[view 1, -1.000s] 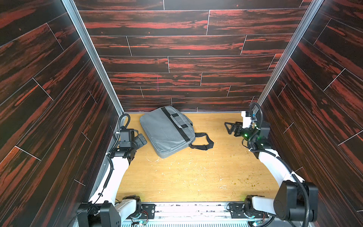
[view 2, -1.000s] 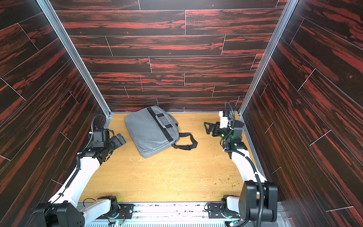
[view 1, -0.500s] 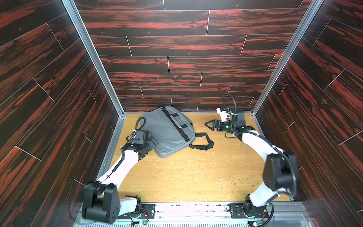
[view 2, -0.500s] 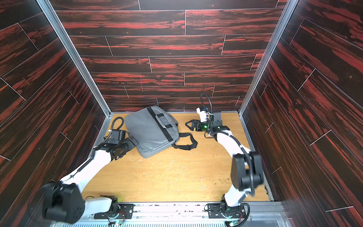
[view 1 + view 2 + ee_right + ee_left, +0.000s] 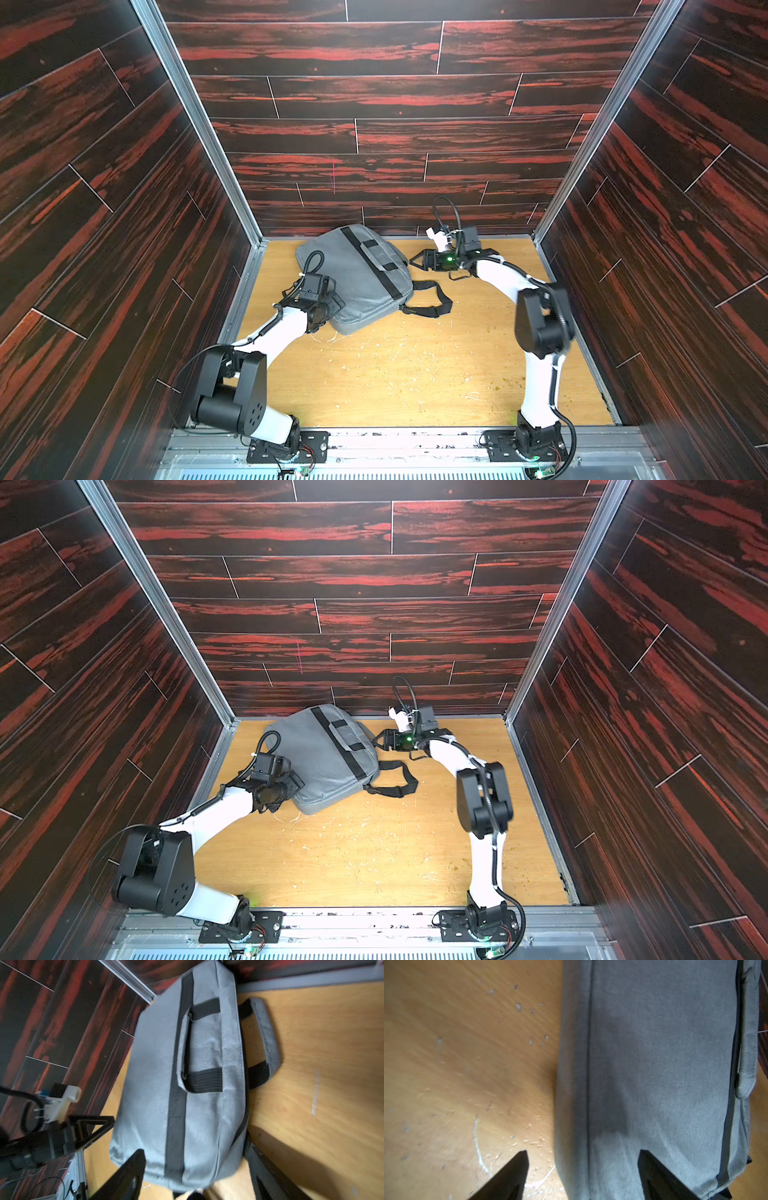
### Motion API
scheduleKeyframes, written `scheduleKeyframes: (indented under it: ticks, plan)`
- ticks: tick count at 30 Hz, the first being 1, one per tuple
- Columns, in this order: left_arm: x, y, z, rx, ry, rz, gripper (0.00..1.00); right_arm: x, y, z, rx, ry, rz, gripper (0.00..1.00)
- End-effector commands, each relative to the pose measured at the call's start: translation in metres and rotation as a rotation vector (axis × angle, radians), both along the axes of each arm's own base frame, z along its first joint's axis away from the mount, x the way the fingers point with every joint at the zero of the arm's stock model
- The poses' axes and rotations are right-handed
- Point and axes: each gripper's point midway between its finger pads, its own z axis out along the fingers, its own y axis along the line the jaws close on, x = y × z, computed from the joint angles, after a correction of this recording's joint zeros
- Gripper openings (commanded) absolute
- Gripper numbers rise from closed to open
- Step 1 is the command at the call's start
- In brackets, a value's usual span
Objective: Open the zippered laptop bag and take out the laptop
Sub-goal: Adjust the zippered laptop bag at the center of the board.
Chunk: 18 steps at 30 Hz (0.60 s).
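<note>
The left gripper (image 5: 583,1153), jaws spread and empty, hangs over the bag's (image 5: 357,278) plain long edge. The right gripper (image 5: 195,1150), likewise spread and empty, faces the opposite, handled edge from just beside it, so it is judged nearer the zip. The bag lies flat at the table's (image 5: 415,374) far left, its long axis slanting from far to near-right. No zip pull can be made out, and the laptop is unseen, presumably inside.

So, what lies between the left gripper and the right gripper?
Only the zippered laptop bag, flat on the table; both top views show it between the left gripper and the right gripper.
</note>
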Motion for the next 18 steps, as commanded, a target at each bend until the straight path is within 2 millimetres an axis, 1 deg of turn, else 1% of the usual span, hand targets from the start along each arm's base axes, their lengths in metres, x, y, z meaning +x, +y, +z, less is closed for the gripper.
scheduleKeyframes:
  ticks: [1,4,6,7,8,10,13,15,18]
  plan:
    - [0.013,-0.007,0.008,-0.024,-0.034,0.004,0.76,0.002,0.007,-0.047,-0.039,0.096,0.027,0.78]
    - [0.014,-0.011,0.003,-0.036,-0.023,-0.005,0.67,0.010,0.011,-0.066,-0.064,0.115,0.027,0.74]
    - [0.015,-0.013,0.001,-0.044,-0.022,-0.009,0.64,0.016,0.013,-0.078,-0.083,0.133,0.031,0.71]
    - [0.015,-0.014,0.000,-0.042,-0.016,-0.013,0.64,0.018,0.014,-0.080,-0.084,0.137,0.032,0.70]
    - [0.015,-0.014,-0.001,-0.035,-0.011,-0.022,0.63,0.019,0.017,-0.086,-0.089,0.148,0.040,0.69]
    - [0.013,-0.014,-0.006,-0.023,0.007,-0.034,0.62,0.018,0.025,-0.090,-0.092,0.156,0.057,0.68]
    - [0.012,-0.014,-0.010,-0.016,0.016,-0.039,0.57,0.015,0.038,-0.100,-0.098,0.170,0.085,0.66]
    - [0.014,-0.015,-0.011,-0.015,0.017,-0.048,0.51,0.015,0.040,-0.110,-0.107,0.195,0.084,0.63]
    - [0.015,-0.017,-0.012,-0.019,0.019,-0.059,0.44,0.016,0.045,-0.112,-0.110,0.196,0.086,0.54]
